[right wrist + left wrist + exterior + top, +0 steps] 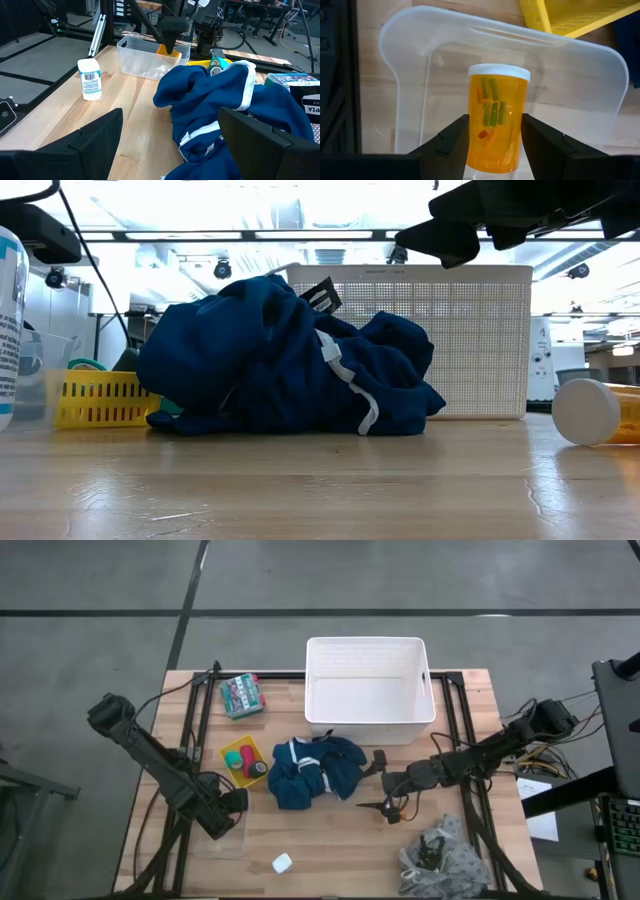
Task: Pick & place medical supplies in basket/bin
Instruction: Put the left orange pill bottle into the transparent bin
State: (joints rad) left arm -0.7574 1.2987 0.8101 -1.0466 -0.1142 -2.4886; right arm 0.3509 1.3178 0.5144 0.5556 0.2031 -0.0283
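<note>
Orange pill bottle (496, 120) lies sideways between the left gripper (495, 140) jaws, which close narrowly against its sides, directly over the clear plastic box (410, 50). It is translucent amber with a white cap and small green and orange pills inside. Just beyond the clear box, the yellow tray (236, 752) holds tape rolls (248, 762). Beside that tray lies the dark blue garment (315, 772), with the white tub (368, 720) behind it. Past the garment, the right gripper (384, 792) hangs with jaws wide and holding nothing.
</note>
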